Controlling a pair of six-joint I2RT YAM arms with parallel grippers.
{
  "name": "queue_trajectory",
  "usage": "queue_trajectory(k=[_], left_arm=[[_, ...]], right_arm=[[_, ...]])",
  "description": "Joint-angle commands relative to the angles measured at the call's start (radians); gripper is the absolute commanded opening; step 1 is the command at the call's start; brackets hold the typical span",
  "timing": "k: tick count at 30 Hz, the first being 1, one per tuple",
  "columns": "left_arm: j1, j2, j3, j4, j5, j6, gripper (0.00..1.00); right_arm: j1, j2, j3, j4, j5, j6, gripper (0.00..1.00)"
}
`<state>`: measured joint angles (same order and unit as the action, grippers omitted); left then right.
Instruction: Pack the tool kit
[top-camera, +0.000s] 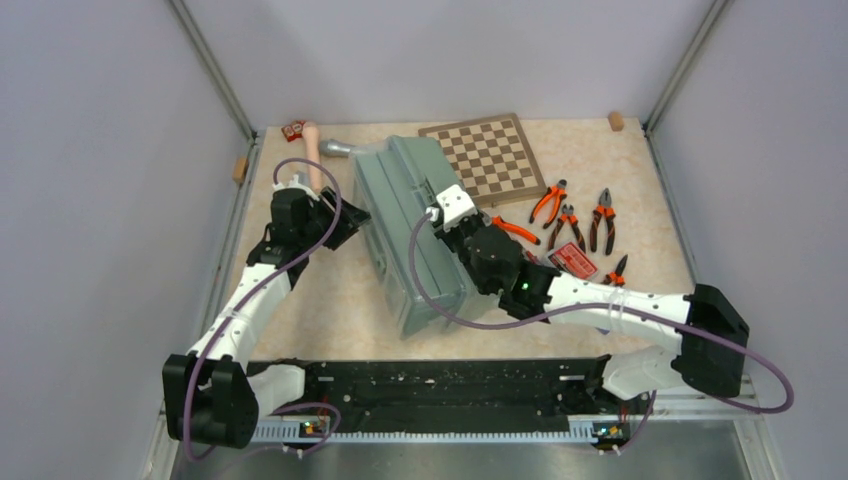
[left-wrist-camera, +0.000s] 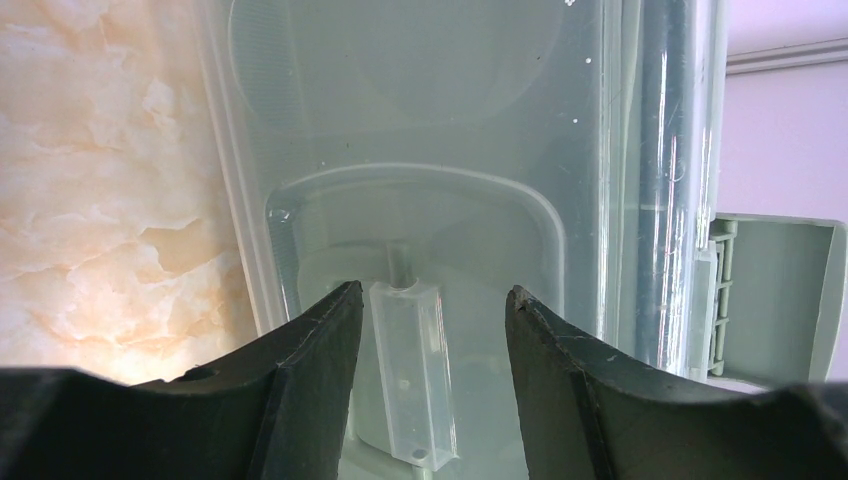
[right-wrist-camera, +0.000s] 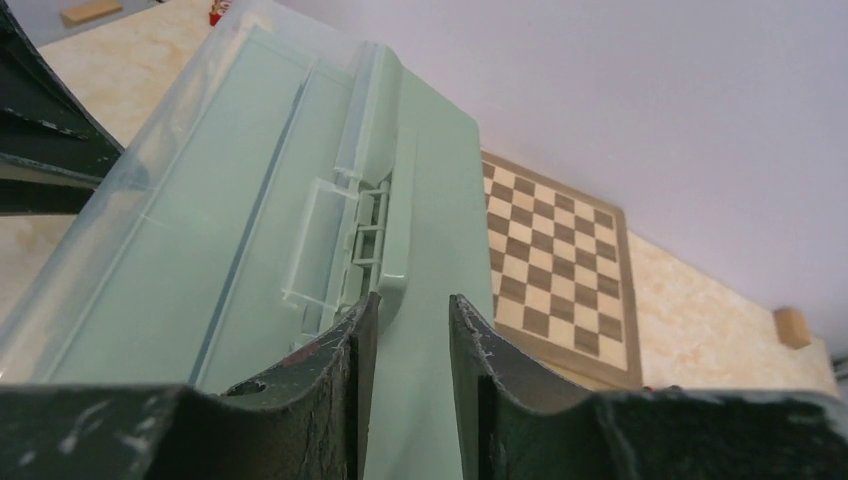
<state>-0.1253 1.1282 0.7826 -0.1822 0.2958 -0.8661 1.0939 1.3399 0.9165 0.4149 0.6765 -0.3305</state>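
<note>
On the left side of the surface (top-camera: 335, 295), my left claw (top-camera: 338, 216) sits just beside the left side of the toolbox (top-camera: 395, 195). In the left wrist view the left claw (left-wrist-camera: 430, 295) is open about half way. A clear handle (left-wrist-camera: 410, 370) on the see-through lid (left-wrist-camera: 400, 100) lies between its fingers (left-wrist-camera: 320, 340). I can see a gap on each side, so the claw is not holding it.

Far off at the back left lie a small red case (top-camera: 293, 130) and a hammer (top-camera: 313, 150), just beside each other and near the far end of the toolbox.

The big green toolbox is in the middle of the surface. It lies a bit slanted, with its long side running from far to near.

My right claw (top-camera: 440, 208) reaches in from the right and is over the right side of the toolbox. In the right wrist view the right claw (right-wrist-camera: 412, 300) is narrow. The green edge of the box fills the thin gap between its fingers (right-wrist-camera: 345, 370). I cannot tell if it is pinching that edge or not.

Behind the right claw lies the chessboard (top-camera: 485, 158), touching the far right side of the box.

On the right lie the orange-handled pliers (top-camera: 603, 220), spread out on the surface. A red bit case (top-camera: 572, 260) sits among them, near my right arm.
</note>
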Motion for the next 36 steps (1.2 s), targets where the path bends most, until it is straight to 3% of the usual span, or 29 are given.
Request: queue_trajectory(k=[1, 15, 23, 36], left_arm=[[-0.021, -0.003, 0.011, 0.032, 0.062, -0.006, 0.6], [-0.021, -0.064, 0.014, -0.001, 0.064, -0.005, 0.6], [-0.02, -0.102, -0.013, -0.023, 0.049, -0.017, 0.6], [-0.019, -0.266, -0.184, 0.01, -0.055, -0.11, 0.66]], right_arm=[[-0.03, -0.062, 0.038, -0.106, -0.048, 0.168, 0.33], [-0.237, -0.161, 0.172, -0.445, -0.455, 0.552, 0.6], [-0.46, -0.174, 0.096, -0.494, -0.782, 0.764, 0.61], [-0.535, -0.032, -0.016, -0.333, -1.022, 0.938, 0.59]])
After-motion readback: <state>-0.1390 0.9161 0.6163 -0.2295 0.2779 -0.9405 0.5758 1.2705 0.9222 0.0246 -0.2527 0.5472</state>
